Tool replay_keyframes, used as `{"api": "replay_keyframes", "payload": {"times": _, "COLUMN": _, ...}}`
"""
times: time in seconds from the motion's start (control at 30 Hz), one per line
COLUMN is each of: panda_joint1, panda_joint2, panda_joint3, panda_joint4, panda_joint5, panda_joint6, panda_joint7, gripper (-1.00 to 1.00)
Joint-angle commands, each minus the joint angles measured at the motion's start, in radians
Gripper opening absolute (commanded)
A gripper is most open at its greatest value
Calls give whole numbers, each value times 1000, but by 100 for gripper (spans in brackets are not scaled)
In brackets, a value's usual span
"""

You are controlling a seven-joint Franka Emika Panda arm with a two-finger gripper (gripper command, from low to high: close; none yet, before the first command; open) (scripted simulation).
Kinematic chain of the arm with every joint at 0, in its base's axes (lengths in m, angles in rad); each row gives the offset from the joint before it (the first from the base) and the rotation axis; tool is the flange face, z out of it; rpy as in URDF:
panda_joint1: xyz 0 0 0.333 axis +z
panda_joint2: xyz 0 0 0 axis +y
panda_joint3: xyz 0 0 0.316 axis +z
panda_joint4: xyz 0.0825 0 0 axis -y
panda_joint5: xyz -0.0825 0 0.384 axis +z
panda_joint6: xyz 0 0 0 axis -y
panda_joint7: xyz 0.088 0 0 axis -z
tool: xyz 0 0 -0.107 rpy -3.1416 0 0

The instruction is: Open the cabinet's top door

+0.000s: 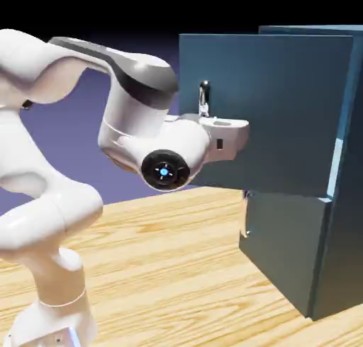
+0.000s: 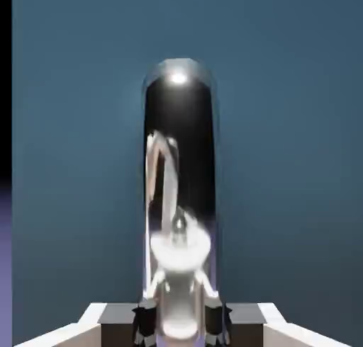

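Holding the handle (image 2: 179, 119) in the hand (image 2: 181, 323), closed snugly on it from both sides. On the bench (image 1: 156, 260), at the upper front of the cabinet (image 1: 346, 253): the top door (image 1: 283, 112), swung partway out above the lower door (image 1: 283, 239).

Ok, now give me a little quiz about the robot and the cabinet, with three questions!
1. True or false: the gripper is closed on the top handle.
2. Fill in the blank: the top door stands ____, swung out from the cabinet.
3. Which is bigger, the top door or the bottom door?

Key: 1. True. 2. Open. 3. The top door.
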Motion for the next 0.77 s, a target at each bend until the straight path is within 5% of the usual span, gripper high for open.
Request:
{"api": "replay_keyframes", "payload": {"times": 0.0, "panda_joint1": -1, "panda_joint2": 36, "panda_joint3": -14, "panda_joint4": 27, "panda_joint5": -28, "panda_joint6": -28, "panda_joint7": -15, "gripper": -100}}
{"api": "replay_keyframes", "payload": {"times": 0.67, "panda_joint1": 18, "panda_joint2": 699, "panda_joint3": -114, "panda_joint4": 712, "panda_joint5": -392, "panda_joint6": -524, "panda_joint7": -228, "gripper": -100}}
{"api": "replay_keyframes", "payload": {"times": 0.7, "panda_joint1": 18, "panda_joint2": 699, "panda_joint3": -114, "panda_joint4": 712, "panda_joint5": -392, "panda_joint6": -524, "panda_joint7": -228, "gripper": 100}}
{"api": "replay_keyframes", "payload": {"times": 0.73, "panda_joint1": 18, "panda_joint2": 699, "panda_joint3": -114, "panda_joint4": 712, "panda_joint5": -392, "panda_joint6": -524, "panda_joint7": -228, "gripper": 100}}
